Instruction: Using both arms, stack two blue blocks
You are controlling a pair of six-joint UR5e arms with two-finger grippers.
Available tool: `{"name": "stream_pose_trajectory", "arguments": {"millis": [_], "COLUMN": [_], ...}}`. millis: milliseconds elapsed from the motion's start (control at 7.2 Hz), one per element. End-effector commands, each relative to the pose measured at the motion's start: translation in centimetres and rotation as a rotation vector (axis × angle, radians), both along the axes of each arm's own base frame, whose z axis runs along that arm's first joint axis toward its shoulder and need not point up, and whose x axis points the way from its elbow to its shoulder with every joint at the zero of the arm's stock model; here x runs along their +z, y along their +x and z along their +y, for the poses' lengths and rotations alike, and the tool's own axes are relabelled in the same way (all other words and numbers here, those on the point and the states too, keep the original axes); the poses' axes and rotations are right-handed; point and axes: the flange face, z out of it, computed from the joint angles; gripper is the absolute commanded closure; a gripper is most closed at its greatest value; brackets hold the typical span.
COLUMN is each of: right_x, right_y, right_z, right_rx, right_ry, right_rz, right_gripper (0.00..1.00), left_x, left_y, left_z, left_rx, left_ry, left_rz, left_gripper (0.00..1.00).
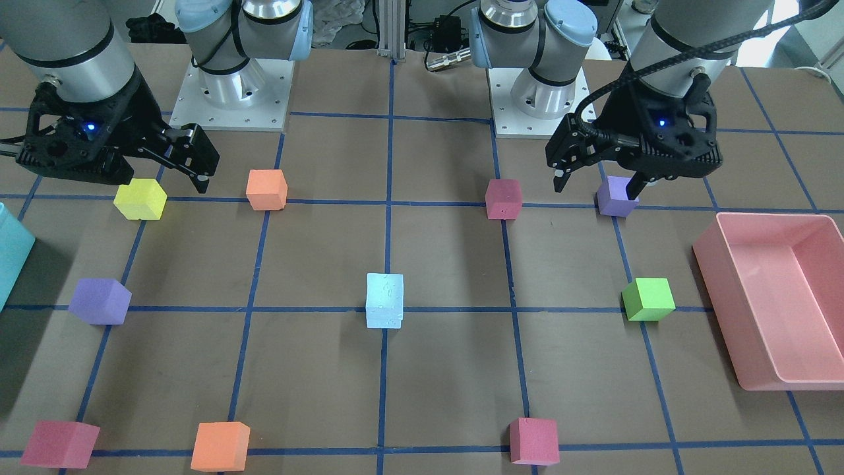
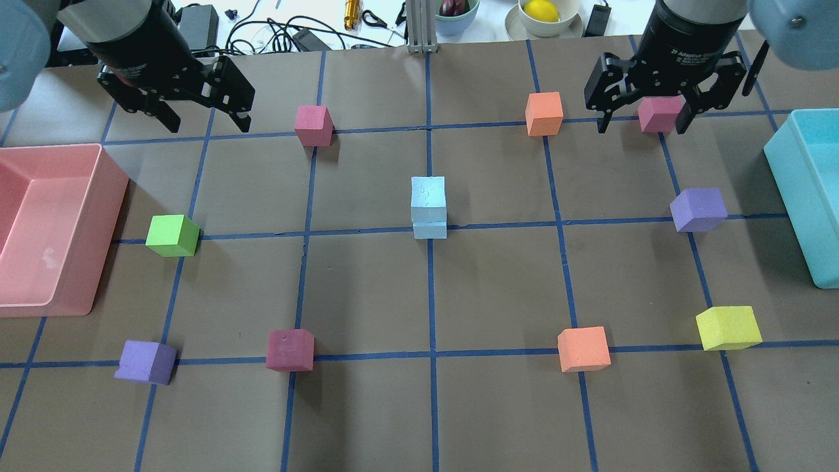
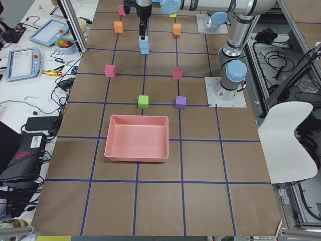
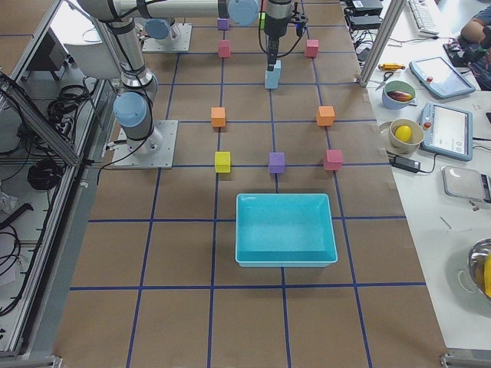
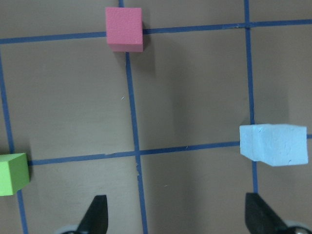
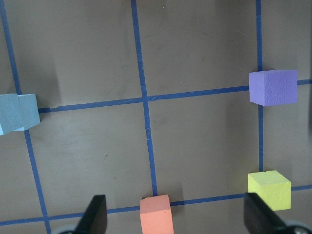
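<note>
Both arms hang high over the brown gridded table (image 2: pixel 367 406), one on each side. The left gripper (image 2: pixel 208 123) and right gripper (image 2: pixel 642 126) are spread wide and empty. The two blue blocks (image 2: pixel 429 204) stand stacked at the table's centre, well apart from both.

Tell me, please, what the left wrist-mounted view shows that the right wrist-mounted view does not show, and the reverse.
Only the left wrist-mounted view shows a pink cube and a green cube. Only the right wrist-mounted view shows a purple cube, a yellow cube and an orange cube. Both show the blue blocks, on the right in the first and at the left edge in the second, and the brown table with blue tape lines. Each also shows its own open fingers: the left end effector and the right end effector.
</note>
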Motion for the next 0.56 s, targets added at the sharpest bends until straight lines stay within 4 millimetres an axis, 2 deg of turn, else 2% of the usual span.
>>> {"name": "stream_pose_trajectory", "arguments": {"millis": [0, 417], "right_x": [-0.07, -0.13], "right_y": [-0.13, -0.46], "right_z": [-0.09, -0.16], "right_rx": [-0.002, 0.009], "right_ry": [0.001, 0.002], "right_rz": [-0.001, -0.001], "right_gripper": [0.0, 0.0], "left_x": [-0.45, -0.19], "left_y": [-0.05, -0.02], "left_z": [2.15, 2.51], "left_rx": [-0.012, -0.027], "left_ry": [0.006, -0.02], "left_rz": [-0.007, -0.014], "left_gripper": [0.0, 0.0]}}
